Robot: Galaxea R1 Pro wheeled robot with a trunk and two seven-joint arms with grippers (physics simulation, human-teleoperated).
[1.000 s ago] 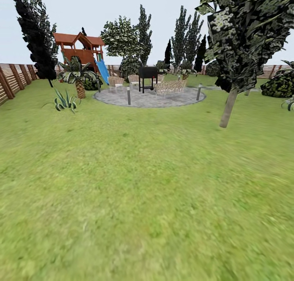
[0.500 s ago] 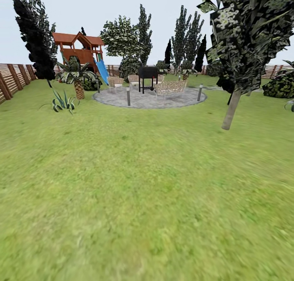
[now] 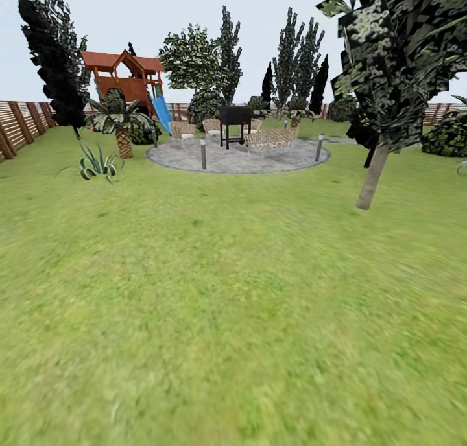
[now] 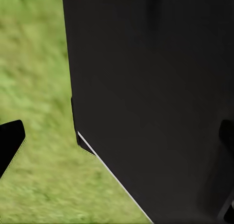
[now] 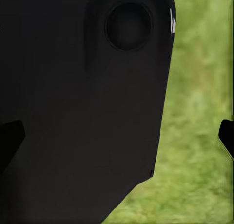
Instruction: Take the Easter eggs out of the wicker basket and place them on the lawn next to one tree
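The head view looks across a wide lawn of short green grass (image 3: 214,316) that fills the near and middle ground, with no egg or basket on the stretch that shows. At the right stands the tree with a leaning pale grey-beige trunk (image 3: 374,176) under dark angular foliage flecked pale green. Farther back lies a round grey paved patch (image 3: 237,157) carrying a black grill on legs (image 3: 234,123) and pale wicker chairs (image 3: 269,139), with short grey lamp posts at its rim. To the left of it rises a red-brown wooden playhouse with a blue slide (image 3: 130,83), a small palm (image 3: 120,118) and a spiky striped plant (image 3: 95,163) in front of it, and a tall thin black-foliaged tree (image 3: 55,57) beside a brown horizontal-slat wooden fence (image 3: 23,123). In the left wrist view a dark finger tip of the left pincer (image 4: 9,141) shows at one edge over blurred grass, a large black body panel covering the rest; in the right wrist view a dark tip of the right pincer (image 5: 226,136) shows likewise. I cannot tell whether either pincer is open or closed
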